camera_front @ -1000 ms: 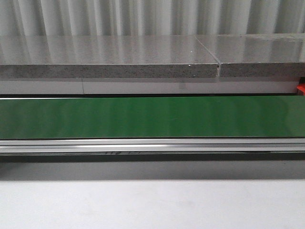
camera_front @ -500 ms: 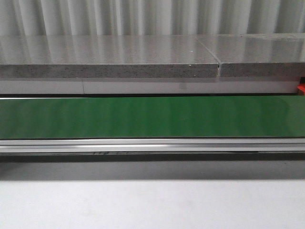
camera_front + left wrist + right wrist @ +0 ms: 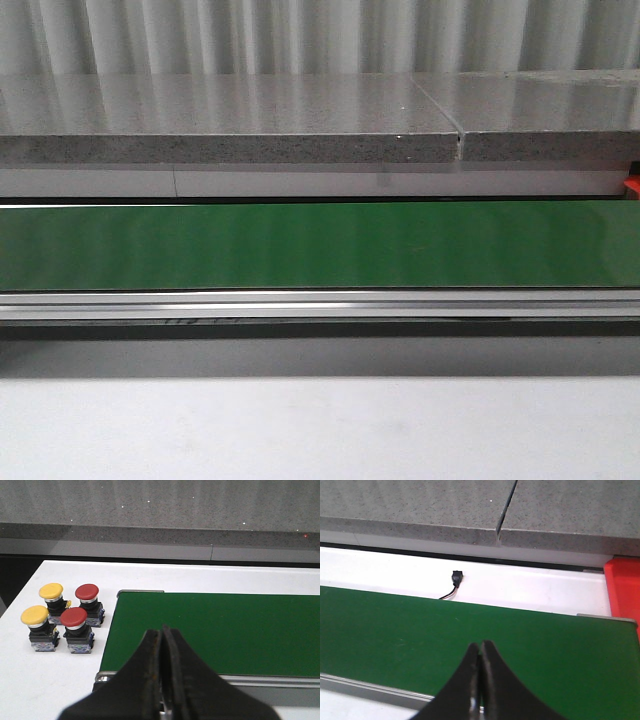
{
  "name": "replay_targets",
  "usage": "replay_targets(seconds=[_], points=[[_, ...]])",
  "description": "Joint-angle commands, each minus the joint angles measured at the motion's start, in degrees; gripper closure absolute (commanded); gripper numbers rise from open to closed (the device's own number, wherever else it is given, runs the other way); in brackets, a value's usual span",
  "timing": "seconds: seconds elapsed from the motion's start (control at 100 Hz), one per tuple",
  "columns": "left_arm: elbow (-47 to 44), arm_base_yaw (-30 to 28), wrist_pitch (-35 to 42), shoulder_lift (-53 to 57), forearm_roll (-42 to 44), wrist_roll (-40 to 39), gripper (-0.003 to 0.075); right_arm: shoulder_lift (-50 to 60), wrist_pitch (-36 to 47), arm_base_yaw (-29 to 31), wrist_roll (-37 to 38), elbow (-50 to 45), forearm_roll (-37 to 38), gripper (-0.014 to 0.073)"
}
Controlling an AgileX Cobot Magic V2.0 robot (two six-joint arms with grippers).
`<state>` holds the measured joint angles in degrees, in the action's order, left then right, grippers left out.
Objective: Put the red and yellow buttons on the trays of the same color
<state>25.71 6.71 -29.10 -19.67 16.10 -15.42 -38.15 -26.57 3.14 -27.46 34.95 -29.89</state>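
In the left wrist view, two yellow buttons (image 3: 51, 591) (image 3: 34, 615) and two red buttons (image 3: 87, 591) (image 3: 73, 616) stand together on the white table beside the end of the green belt (image 3: 215, 630). My left gripper (image 3: 161, 630) is shut and empty over the belt's near edge, apart from the buttons. In the right wrist view, my right gripper (image 3: 480, 645) is shut and empty above the green belt (image 3: 470, 630). A red tray (image 3: 622, 587) shows at the belt's end. A sliver of the red tray (image 3: 631, 187) shows in the front view. No yellow tray is in view.
A grey stone shelf (image 3: 230, 120) runs behind the belt (image 3: 320, 245). An aluminium rail (image 3: 320, 305) borders the belt's near side. A small black connector with wires (image 3: 456, 576) lies on the white strip behind the belt.
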Motion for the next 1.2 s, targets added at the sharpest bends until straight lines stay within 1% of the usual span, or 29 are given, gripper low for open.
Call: replay_targets(seconds=[0.0, 0.28, 0.31, 0.36, 0.4, 0.45, 0.46, 0.47, 0.48, 0.5, 0.51, 0.52, 0.55, 0.57, 0.58, 0.6, 0.62, 0.67, 0.71, 0.83, 0.88, 0.93, 1.0, 1.1, 1.15, 1.19], points=[[1.6, 0.5, 4.7, -0.4, 0.4, -0.6, 0.0741, 0.3, 3.2, 0.0, -0.4, 1.3, -1.0, 0.0662], [1.6, 0.5, 4.7, -0.4, 0.4, -0.6, 0.0738, 0.3, 3.2, 0.0, -0.4, 1.3, -1.0, 0.0662], [1.6, 0.5, 4.7, -0.4, 0.4, -0.6, 0.0732, 0.3, 3.2, 0.0, -0.4, 1.3, -1.0, 0.0662], [1.6, 0.5, 4.7, -0.4, 0.4, -0.6, 0.0697, 0.3, 3.2, 0.0, -0.4, 1.3, -1.0, 0.0662], [1.6, 0.5, 4.7, -0.4, 0.4, -0.6, 0.0640, 0.3, 3.2, 0.0, -0.4, 1.3, -1.0, 0.0662], [1.6, 0.5, 4.7, -0.4, 0.4, -0.6, 0.0538, 0.3, 3.2, 0.0, -0.4, 1.3, -1.0, 0.0662], [1.6, 0.5, 4.7, -0.4, 0.4, -0.6, 0.0503, 0.3, 3.2, 0.0, -0.4, 1.3, -1.0, 0.0662], [1.6, 0.5, 4.7, -0.4, 0.4, -0.6, 0.0484, 0.3, 3.2, 0.0, -0.4, 1.3, -1.0, 0.0662], [1.6, 0.5, 4.7, -0.4, 0.4, -0.6, 0.0445, 0.3, 3.2, 0.0, -0.4, 1.3, -1.0, 0.0662], [1.6, 0.5, 4.7, -0.4, 0.4, -0.6, 0.0405, 0.3, 3.2, 0.0, -0.4, 1.3, -1.0, 0.0662], [1.6, 0.5, 4.7, -0.4, 0.4, -0.6, 0.0363, 0.3, 3.2, 0.0, -0.4, 1.3, -1.0, 0.0662], [1.6, 0.5, 4.7, -0.4, 0.4, -0.6, 0.0342, 0.3, 3.2, 0.0, -0.4, 1.3, -1.0, 0.0662], [1.6, 0.5, 4.7, -0.4, 0.4, -0.6, 0.0236, 0.3, 3.2, 0.0, -0.4, 1.3, -1.0, 0.0662], [1.6, 0.5, 4.7, -0.4, 0.4, -0.6, 0.0196, 0.3, 3.2, 0.0, -0.4, 1.3, -1.0, 0.0662], [1.6, 0.5, 4.8, -0.4, 0.4, -0.6, 0.0158, 0.3, 3.2, 0.0, -0.4, 1.3, -1.0, 0.0662], [1.6, 0.5, 4.8, -0.4, 0.4, -0.6, 0.0108, 0.3, 3.2, 0.0, -0.4, 1.3, -1.0, 0.0662], [1.6, 0.5, 4.9, -0.4, 0.4, -0.6, 0.0066, 0.3, 3.2, 0.0, -0.4, 1.3, -1.0, 0.0662], [1.6, 0.5, 4.5, -0.4, 0.2, -0.6, 0.0003, 0.3, 3.2, 0.0, -0.4, 1.3, -1.0, 0.0662], [1.6, 0.5, 3.9, -0.4, -0.7, -0.6, 0.0008, 0.3, 3.2, 0.0, -0.4, 1.3, -1.0, 0.0662], [1.6, 0.5, 3.8, -0.4, -2.1, -0.7, 0.0076, 0.3, 3.2, 0.0, -0.4, 1.3, -1.0, 0.0662], [1.7, 0.4, 3.7, -0.4, -2.1, -2.4, 0.0098, 0.3, 3.2, 0.0, -0.4, 1.3, -1.0, 0.0662], [2.4, -0.1, 3.3, -0.5, -1.4, -5.6, 0.0105, 0.3, 3.2, 0.0, -0.4, 1.3, -1.0, 0.0662], [3.6, -1.1, 2.3, -1.2, 2.0, -12.0, 0.0105, 0.3, 3.2, 0.0, -0.4, 1.3, -1.0, 0.0662], [7.1, -3.5, -3.3, -4.2, 11.6, -25.2, 0.0105, 0.3, 3.2, 0.0, -0.4, 1.3, -1.0, 0.0662], [8.7, -4.8, -5.8, -6.5, 16.3, -29.0, 0.0105, 0.3, 3.2, 0.0, -0.4, 1.3, -1.0, 0.0662], [10.0, -5.7, -6.7, -8.8, 18.8, -30.0, 0.0105, 0.3, 3.2, 0.0, -0.4, 1.3, -1.0, 0.0662]])
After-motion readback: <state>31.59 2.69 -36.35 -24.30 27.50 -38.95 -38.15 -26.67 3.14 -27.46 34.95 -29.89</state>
